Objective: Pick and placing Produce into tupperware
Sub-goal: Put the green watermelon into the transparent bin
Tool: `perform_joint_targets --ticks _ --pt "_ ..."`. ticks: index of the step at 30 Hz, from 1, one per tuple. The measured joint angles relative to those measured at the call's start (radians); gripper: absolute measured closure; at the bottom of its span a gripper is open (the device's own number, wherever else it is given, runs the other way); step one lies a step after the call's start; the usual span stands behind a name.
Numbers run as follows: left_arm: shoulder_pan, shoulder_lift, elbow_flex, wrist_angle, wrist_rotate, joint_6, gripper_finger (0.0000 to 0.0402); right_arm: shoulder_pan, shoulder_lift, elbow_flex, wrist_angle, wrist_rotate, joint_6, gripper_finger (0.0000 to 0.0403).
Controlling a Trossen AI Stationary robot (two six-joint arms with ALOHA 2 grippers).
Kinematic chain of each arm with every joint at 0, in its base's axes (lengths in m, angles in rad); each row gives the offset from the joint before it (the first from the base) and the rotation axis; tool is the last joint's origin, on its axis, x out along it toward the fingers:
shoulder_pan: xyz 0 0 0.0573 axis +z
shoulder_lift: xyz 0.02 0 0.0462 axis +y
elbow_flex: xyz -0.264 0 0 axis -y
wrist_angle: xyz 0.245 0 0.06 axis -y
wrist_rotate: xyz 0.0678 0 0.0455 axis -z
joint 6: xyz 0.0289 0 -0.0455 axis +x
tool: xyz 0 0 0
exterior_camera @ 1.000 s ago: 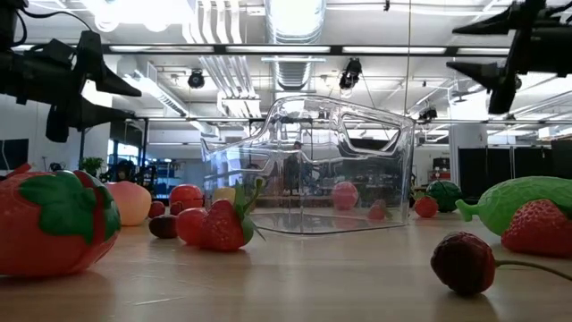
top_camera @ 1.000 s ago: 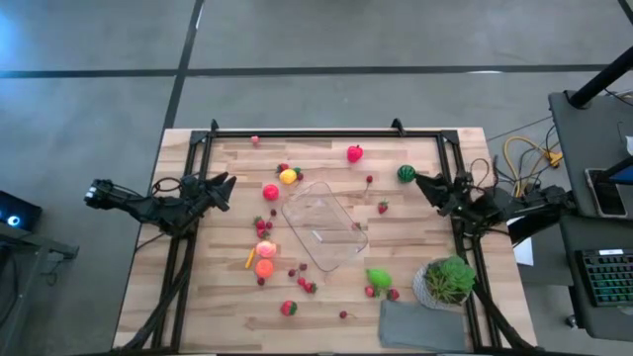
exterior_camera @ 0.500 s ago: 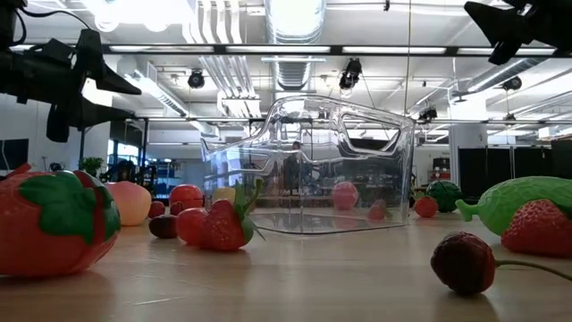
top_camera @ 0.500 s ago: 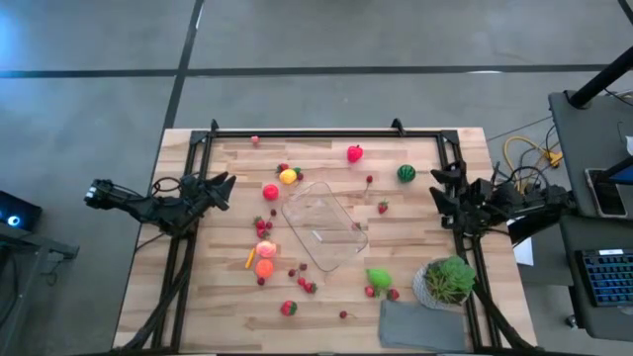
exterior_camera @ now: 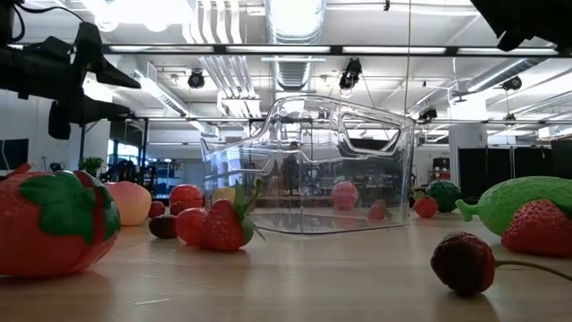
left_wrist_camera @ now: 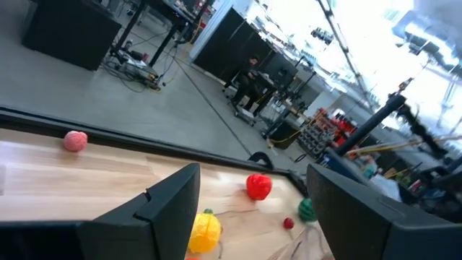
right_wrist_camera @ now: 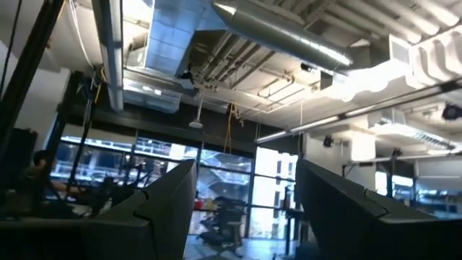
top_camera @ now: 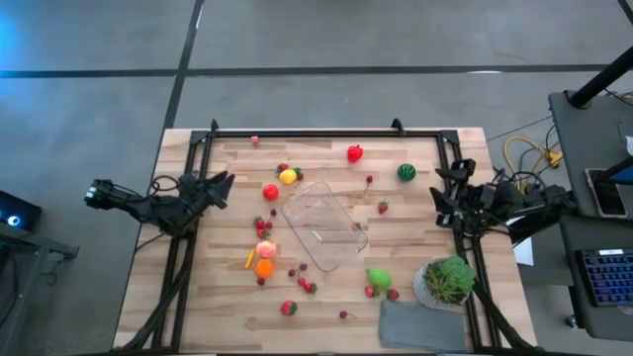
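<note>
At mid-table, your clear tupperware (top_camera: pixel 324 225) sat empty, with produce scattered around it: a yellow fruit (top_camera: pixel 288 177) and strawberries (exterior_camera: pixel 217 224) just beside it, a green gourd (top_camera: pixel 378 278) near its corner. Your left gripper (top_camera: pixel 220 184) hung open at the left edge; your right gripper (top_camera: pixel 442 184), also open, pointed upward at the right edge. Reaching in could have nudged the light tub and rolled fruit away.

No text, label, brand, number or sign can be read anywhere in these views, neither on the wooden surface nor in the room beyond.
</note>
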Motion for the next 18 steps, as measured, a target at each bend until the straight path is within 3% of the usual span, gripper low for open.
perform_joint_targets --ticks 3,9,11,15,18 --pt "0.0 0.0 0.0 0.03 0.0 0.0 0.0161 0.0 0.0 0.0 0.0 0.032 0.012 0.0172" --pt "0.0 0.0 0.001 0.059 0.001 0.0 0.0161 0.0 0.018 0.0 -0.036 0.404 0.397 0.0172" --pt "0.0 0.0 0.001 0.058 0.001 0.0 0.0161 0.0 0.035 0.0 -0.036 0.401 0.409 0.0172" --pt "0.0 0.0 0.001 0.057 0.001 0.0 0.0161 0.0 0.081 0.004 -0.039 0.221 0.288 0.0172" --pt "0.0 0.0 0.001 0.057 0.001 0.0 0.0161 0.0 0.144 0.031 -0.04 0.194 0.286 0.0172"
